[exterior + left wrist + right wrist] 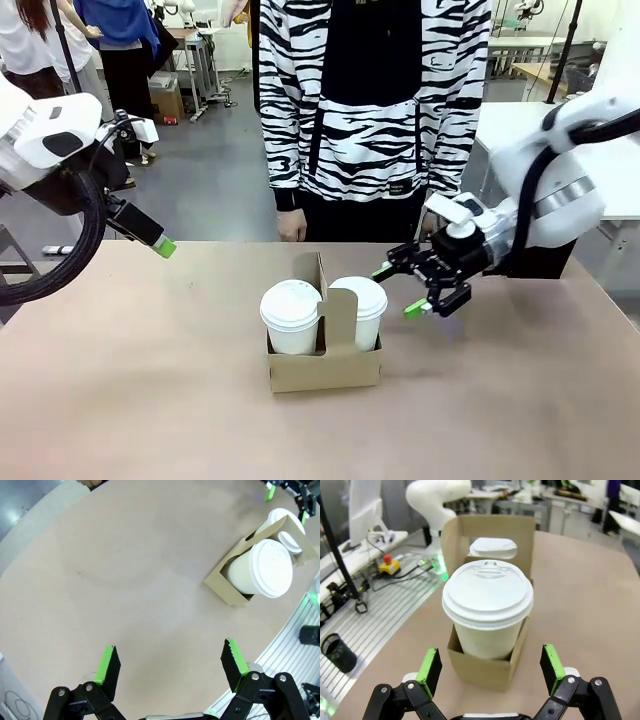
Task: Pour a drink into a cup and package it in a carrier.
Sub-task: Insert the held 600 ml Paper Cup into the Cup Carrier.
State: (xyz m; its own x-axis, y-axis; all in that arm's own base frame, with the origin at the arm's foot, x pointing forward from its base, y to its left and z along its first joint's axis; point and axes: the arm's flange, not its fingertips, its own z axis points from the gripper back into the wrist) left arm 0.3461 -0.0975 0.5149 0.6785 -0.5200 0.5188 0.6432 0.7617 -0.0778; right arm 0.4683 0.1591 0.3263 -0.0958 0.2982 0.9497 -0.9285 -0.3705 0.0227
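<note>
A brown cardboard carrier [325, 368] stands mid-table with a lidded white cup in each hole: a left cup [291, 315] and a right cup [362, 308]. My right gripper [398, 290] is open just right of the right cup, touching nothing. Its wrist view has that cup [487, 607] straight ahead of the right gripper [490, 667], in the carrier [485, 672], with the other cup [493, 547] behind the handle tab. My left gripper [160, 243] hangs open at the far left. The left gripper [171, 660] sees carrier [225, 587] and cups [265, 567] from afar. The drink is hidden under the lids.
A person in a striped top stands at the far edge, one hand [292, 228] near the table. The brown tabletop [150, 380] is bare around the carrier. A grooved metal floor strip [380, 625] runs beside the table edge.
</note>
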